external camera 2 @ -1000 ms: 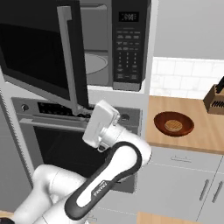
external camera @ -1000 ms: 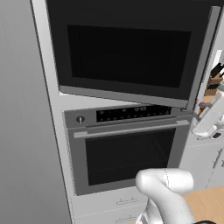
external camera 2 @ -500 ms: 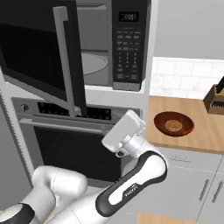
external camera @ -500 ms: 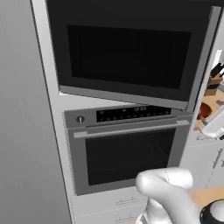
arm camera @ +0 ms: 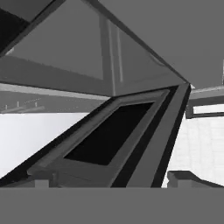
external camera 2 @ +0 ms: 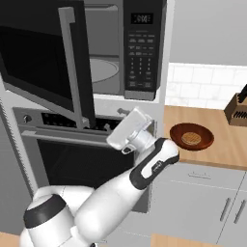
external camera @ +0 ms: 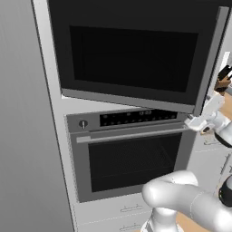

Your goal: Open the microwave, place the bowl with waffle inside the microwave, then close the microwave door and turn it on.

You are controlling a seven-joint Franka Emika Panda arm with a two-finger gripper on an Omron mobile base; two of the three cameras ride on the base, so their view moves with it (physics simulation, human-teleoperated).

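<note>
The microwave (external camera 2: 143,48) has its door (external camera 2: 43,58) swung out to the left, with the long silver handle (external camera 2: 72,62) facing me and the cavity (external camera 2: 102,58) exposed. From the left base view the door's dark front (external camera: 131,54) hides the inside. The bowl with waffle (external camera 2: 191,138) rests on the wooden counter to the right. My gripper (external camera 2: 124,120) hovers below the microwave, between the door's lower corner and the bowl, and also shows past the door's right edge (external camera: 195,121). In the hand view its fingertips (arm camera: 43,179) stand wide apart and open, with nothing between them, under the door's window (arm camera: 109,131).
A steel oven (external camera: 131,154) with a horizontal handle sits directly under the microwave. A knife block (external camera 2: 237,109) stands at the far right of the wooden counter (external camera 2: 226,149). Grey cabinet drawers (external camera 2: 202,202) run below the counter.
The jaws have opened wide. My hand has left the door's lower edge and moved right toward the counter. The door stays swung out.
</note>
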